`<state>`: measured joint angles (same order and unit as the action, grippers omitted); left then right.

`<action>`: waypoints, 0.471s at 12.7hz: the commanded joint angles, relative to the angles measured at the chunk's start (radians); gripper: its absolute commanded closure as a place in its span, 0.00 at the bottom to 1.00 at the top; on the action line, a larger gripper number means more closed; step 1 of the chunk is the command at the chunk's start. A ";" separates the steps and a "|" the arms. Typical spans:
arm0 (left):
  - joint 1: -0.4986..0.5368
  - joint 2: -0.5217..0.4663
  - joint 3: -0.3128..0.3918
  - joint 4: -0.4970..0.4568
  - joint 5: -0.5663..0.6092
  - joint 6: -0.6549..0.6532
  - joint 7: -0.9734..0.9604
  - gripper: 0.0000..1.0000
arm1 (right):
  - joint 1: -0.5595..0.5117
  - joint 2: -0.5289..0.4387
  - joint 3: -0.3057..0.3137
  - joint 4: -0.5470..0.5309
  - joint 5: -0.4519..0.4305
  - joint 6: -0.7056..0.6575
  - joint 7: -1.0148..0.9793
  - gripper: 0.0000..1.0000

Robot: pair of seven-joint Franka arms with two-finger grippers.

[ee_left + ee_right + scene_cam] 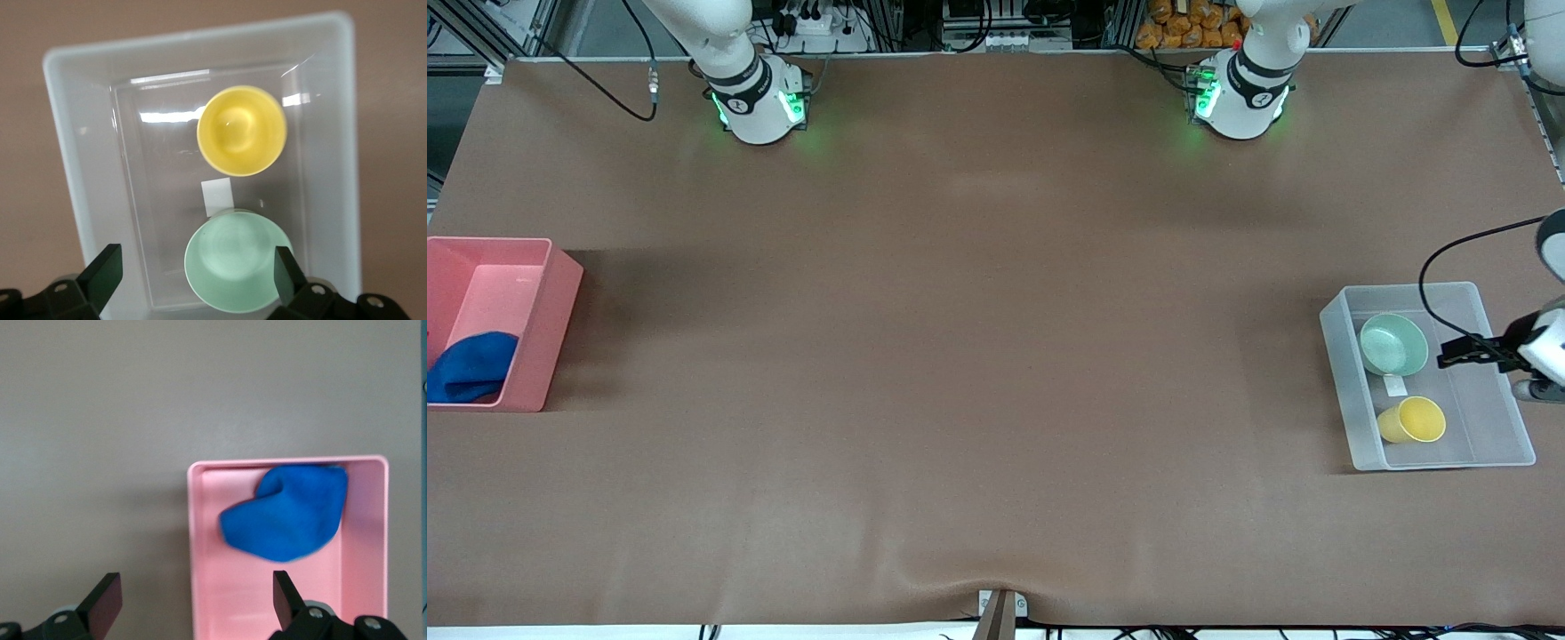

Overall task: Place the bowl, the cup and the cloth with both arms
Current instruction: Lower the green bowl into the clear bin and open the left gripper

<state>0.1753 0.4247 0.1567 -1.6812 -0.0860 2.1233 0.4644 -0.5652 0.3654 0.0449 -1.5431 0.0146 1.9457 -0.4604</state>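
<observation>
**Both hands spread and empty over their bins**

Left hand point(1449, 354) hung over the clear plastic bin point(1343, 373) at the left arm's end of the brown tabletop point(978, 356). Its fingers point(107, 270) stood wide apart, holding and touching nothing. In the bin sat the small glossy mint-green bowl point(1393, 344) and, nearer the front camera, the plain yellow handleless cup point(1412, 420). The cup stood mouth-up. A small white label point(217, 197) lay on the bin floor between the two.

Right hand point(193, 600) was out of the front view, seen only in the right wrist view. Fingers point(105, 600) wide apart, empty, over the edge of the pink plastic bin point(551, 329) at the right arm's end. The soft bright blue cloth point(471, 366) lay bunched in that bin's nearer end. The bin and the cloth were partly cut off by the frame edge in the front view.
</observation>
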 commanded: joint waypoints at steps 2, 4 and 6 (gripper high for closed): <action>-0.075 -0.064 0.004 0.026 0.011 -0.051 -0.012 0.00 | 0.092 -0.141 0.001 -0.049 -0.030 -0.138 0.208 0.00; -0.131 -0.096 0.006 0.028 0.012 -0.066 -0.149 0.00 | 0.135 -0.201 0.004 -0.043 -0.028 -0.233 0.255 0.00; -0.173 -0.148 0.001 0.028 0.012 -0.117 -0.256 0.00 | 0.195 -0.299 0.006 -0.041 -0.025 -0.342 0.359 0.00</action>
<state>0.0360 0.3356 0.1539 -1.6452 -0.0860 2.0583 0.2747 -0.4101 0.1714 0.0535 -1.5444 0.0001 1.6664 -0.1796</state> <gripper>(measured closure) 0.000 0.000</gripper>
